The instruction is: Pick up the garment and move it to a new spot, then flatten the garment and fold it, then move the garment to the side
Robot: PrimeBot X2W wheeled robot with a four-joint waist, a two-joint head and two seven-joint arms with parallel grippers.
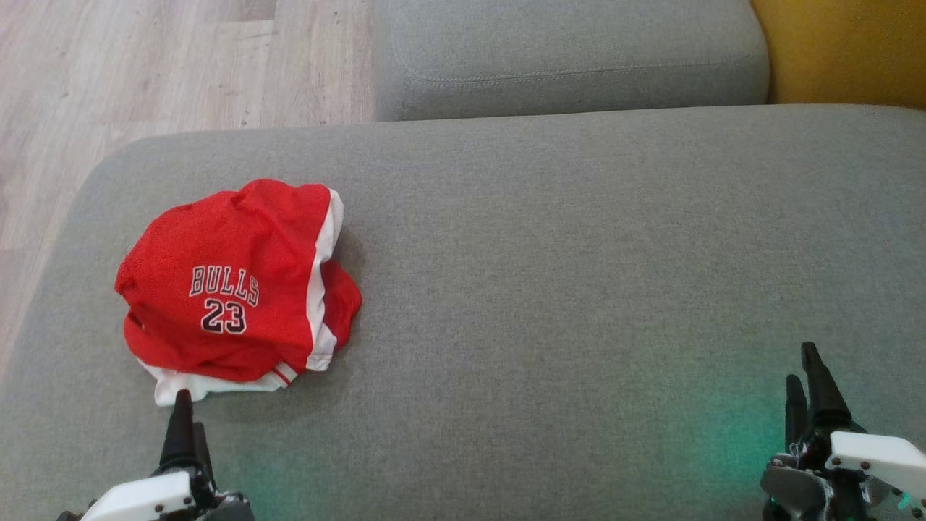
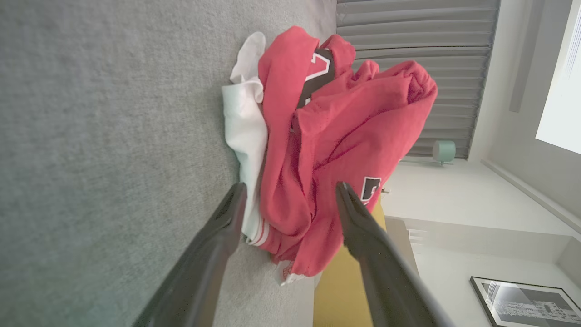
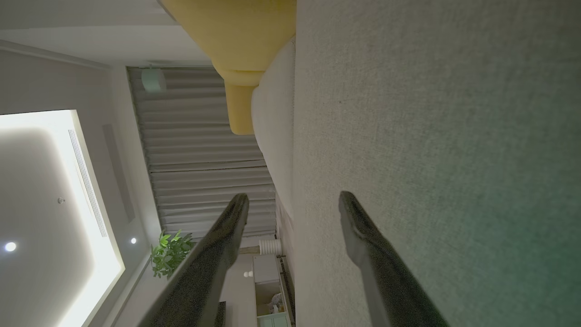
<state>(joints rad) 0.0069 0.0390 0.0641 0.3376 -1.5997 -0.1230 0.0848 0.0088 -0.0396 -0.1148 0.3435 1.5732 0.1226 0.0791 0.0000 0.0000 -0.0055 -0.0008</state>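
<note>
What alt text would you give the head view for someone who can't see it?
A crumpled red Bulls 23 jersey with white trim lies on the left of a grey sofa cushion. The left gripper points at its near white edge from the lower left; the right gripper sits at the lower right.

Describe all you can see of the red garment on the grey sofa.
The red jersey garment lies crumpled in a heap on the grey fabric sofa seat, near its left end. It has white side bands, a white hem and the print BULLS 23. The open left gripper points at its white edge; contact is unclear.
</note>
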